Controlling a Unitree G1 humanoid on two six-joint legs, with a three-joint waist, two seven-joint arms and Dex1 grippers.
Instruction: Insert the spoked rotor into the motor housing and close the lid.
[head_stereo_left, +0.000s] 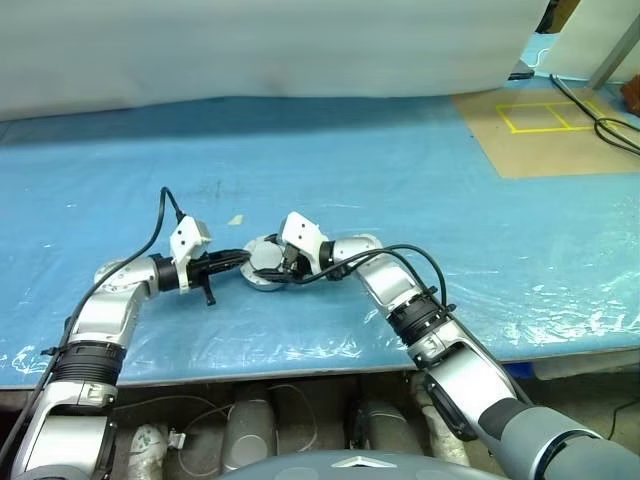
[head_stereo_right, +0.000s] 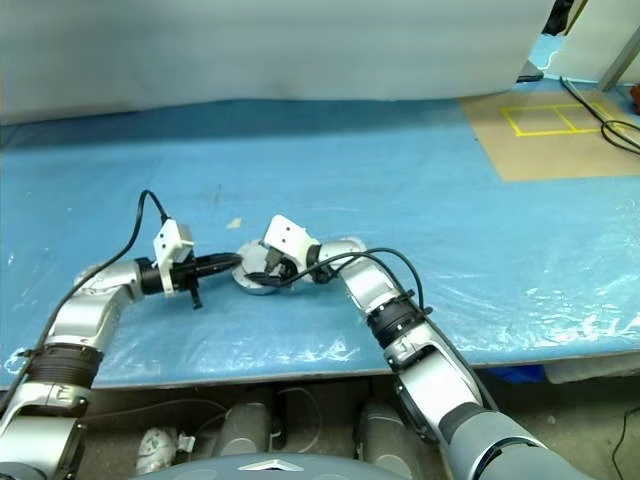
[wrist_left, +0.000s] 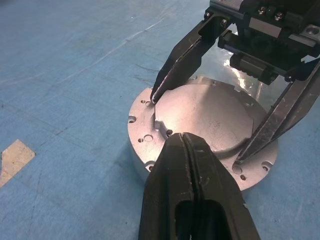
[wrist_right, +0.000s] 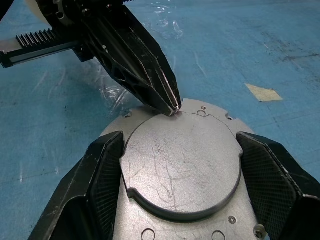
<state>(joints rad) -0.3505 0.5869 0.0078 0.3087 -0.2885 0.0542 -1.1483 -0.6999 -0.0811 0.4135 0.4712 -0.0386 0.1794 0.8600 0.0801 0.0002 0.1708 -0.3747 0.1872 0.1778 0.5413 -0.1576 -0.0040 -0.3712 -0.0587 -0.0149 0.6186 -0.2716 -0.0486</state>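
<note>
The motor housing (wrist_left: 145, 162) is a round metal cup standing on the blue table in front of me. The lid (wrist_right: 180, 165) lies on it, plain grey face up. My right gripper (wrist_right: 178, 139) reaches in from the right and straddles the lid's raised disc, with its fingers (wrist_left: 177, 62) pressed against opposite sides. My left gripper (wrist_left: 184, 139) comes from the left. It is shut with nothing in it, and its tip touches the lid's left edge. The spoked rotor is hidden.
A small scrap of tan tape (head_stereo_left: 235, 220) lies just beyond the housing. A brown board with yellow tape squares (head_stereo_left: 545, 130) and black cables (head_stereo_left: 600, 125) sit at the back right. The table's front edge (head_stereo_left: 300, 370) runs close below both arms.
</note>
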